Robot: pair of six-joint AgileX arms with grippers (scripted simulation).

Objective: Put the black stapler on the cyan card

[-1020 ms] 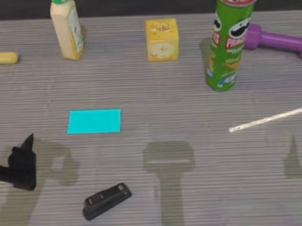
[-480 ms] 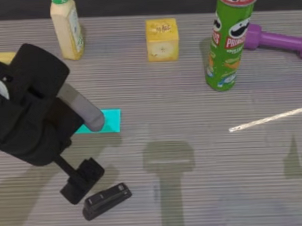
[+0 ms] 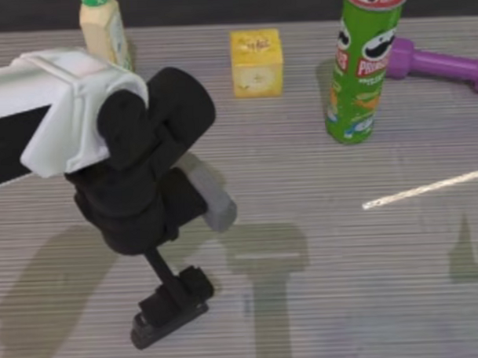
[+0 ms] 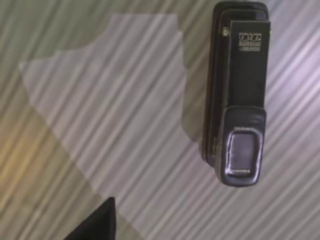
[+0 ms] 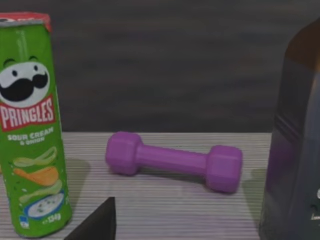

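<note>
since the left hand (image 3: 176, 295) hangs right over the small all-black desk stapler (image 3: 167, 317) near the counter's front left | its long axis slants up-right in the top view | left arm nearer | finger state: cannot tell | right arm out of the top view

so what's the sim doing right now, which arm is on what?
The left arm has swung in over the front left of the table, and its gripper hangs over the black stapler, which lies flat on the table, not yet lifted. The left wrist view shows the stapler right below. The cyan card is hidden under the arm in the top view. The right arm is out of the top view; its wrist camera faces a Pringles can and a purple dumbbell.
</note>
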